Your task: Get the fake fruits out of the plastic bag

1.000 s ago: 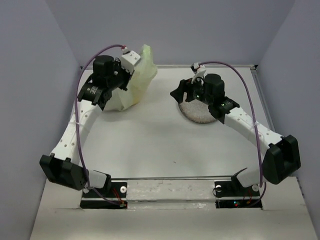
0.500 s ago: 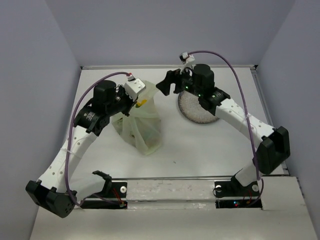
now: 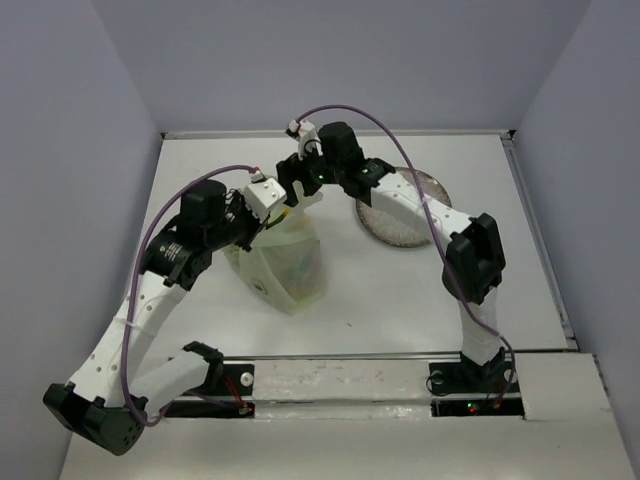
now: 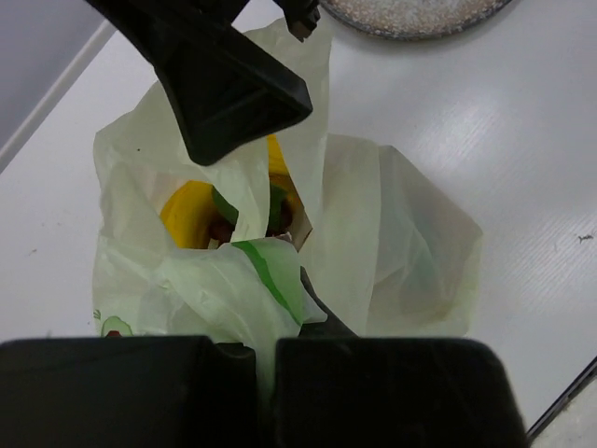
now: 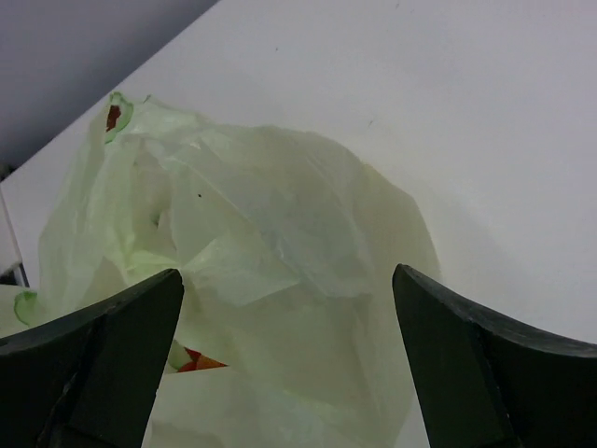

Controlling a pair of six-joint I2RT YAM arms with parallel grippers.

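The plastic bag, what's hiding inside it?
Through the mouth of the plastic bag, a yellow fake fruit, a green bit and a dark reddish piece show. Crinkled plastic covers the rest.

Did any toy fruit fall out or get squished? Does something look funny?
Nothing stands out. The fake fruits that show sit inside the plastic bag, which is crumpled, but no tear shows. The left gripper pinches the bag's top edge, and the open right gripper hovers over it. The plate looks whole.
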